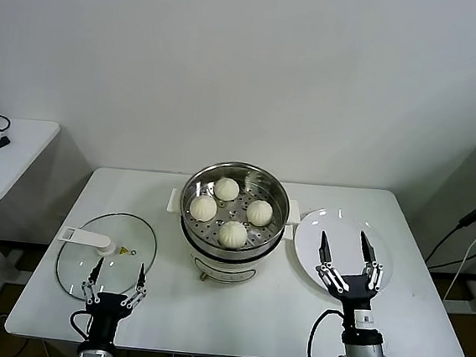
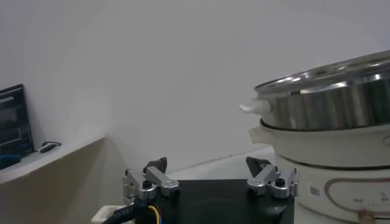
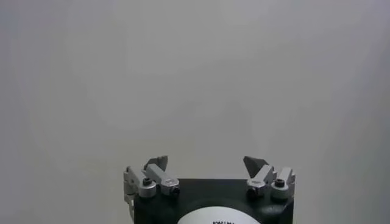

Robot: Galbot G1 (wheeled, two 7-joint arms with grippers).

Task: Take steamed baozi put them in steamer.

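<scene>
Several cream-white steamed baozi (image 1: 232, 233) sit on the perforated tray inside the shiny steamer (image 1: 278, 190) at the table's middle. The left wrist view shows the steamer's (image 2: 332, 103) steel wall and white base from the side. My right gripper (image 1: 343, 244) points upward over the white plate (image 1: 315, 232), open and empty; in its own view the right gripper (image 3: 206, 162) faces only the blank wall. My left gripper (image 1: 118, 272) stands open and empty near the table's front edge, over the near rim of the glass lid (image 1: 78, 260). The left gripper (image 2: 206, 163) holds nothing in its wrist view.
The flat glass lid with a white handle (image 1: 87, 237) lies left of the steamer. A second white table (image 1: 22, 145) with a cable and dark objects stands at far left. Cables hang at the right (image 1: 468, 243).
</scene>
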